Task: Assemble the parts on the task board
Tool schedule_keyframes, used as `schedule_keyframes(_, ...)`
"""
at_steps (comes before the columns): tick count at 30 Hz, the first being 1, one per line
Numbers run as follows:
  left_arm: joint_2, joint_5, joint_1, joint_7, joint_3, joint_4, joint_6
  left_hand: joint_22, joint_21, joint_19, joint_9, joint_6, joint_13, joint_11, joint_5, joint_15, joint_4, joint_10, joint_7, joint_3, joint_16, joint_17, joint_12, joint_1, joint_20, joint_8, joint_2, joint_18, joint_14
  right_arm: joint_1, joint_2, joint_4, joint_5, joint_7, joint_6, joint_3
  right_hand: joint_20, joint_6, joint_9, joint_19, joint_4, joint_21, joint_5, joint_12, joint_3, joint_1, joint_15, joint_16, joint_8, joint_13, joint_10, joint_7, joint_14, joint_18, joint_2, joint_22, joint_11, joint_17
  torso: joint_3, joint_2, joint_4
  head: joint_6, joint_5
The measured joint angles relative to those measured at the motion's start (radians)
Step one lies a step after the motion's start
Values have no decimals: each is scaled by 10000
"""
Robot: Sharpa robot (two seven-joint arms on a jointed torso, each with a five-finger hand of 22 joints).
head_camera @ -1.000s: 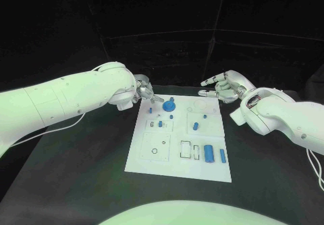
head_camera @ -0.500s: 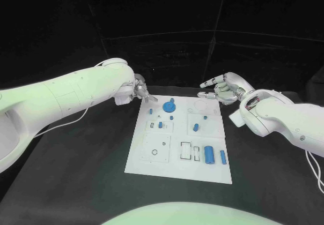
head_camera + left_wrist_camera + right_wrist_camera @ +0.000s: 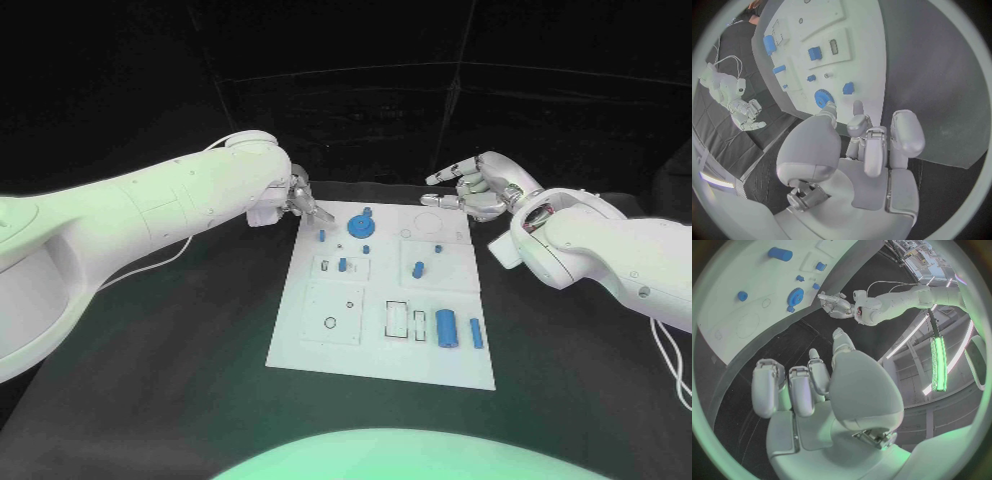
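Note:
The white task board (image 3: pixel 378 345) lies in the middle of the black table. On it are a blue gear (image 3: pixel 361 226) at the far end, small blue parts (image 3: pixel 418 268) mid-board, and two blue cylinders (image 3: pixel 447 326) near the right edge. My left hand (image 3: pixel 300 196) hovers over the board's far left corner, with nothing in its loosely spread fingers (image 3: pixel 901 132); the gear (image 3: pixel 823 97) lies just past them. Beyond the far right corner, my right hand (image 3: pixel 476 186) is raised, its fingers (image 3: pixel 766 385) apart and empty, above the board (image 3: pixel 736 300).
Several empty recesses (image 3: pixel 332 312) mark the board's near half. Bare black table (image 3: pixel 173 340) lies on both sides of the board. A dark curtain (image 3: pixel 375 110) closes off the far side. My left hand (image 3: pixel 836 304) shows across the board in the right wrist view.
My left hand has moved down and a little to the left, still over the board's far left corner. The right hand has barely moved, and the parts lie as before.

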Motion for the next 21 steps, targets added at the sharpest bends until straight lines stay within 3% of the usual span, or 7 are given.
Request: schedule_keyframes(21, 372, -71, -195, 208, -8, -458, 285, -19, -3, 0, -34, -1, -93, 0, 0, -1, -56, 0, -1, -109, 0, 0, 0, 210, -1, -1, 210, 1, 0, 0, 122, -82, 3, 18, 19, 0, 0, 0, 0, 0, 0, 0, 0, 1, 1, 1, 0, 0, 0, 4, 0, 0, 0, -1, 0, -8, 0, -1, 1, -10, 8, -66, -13)
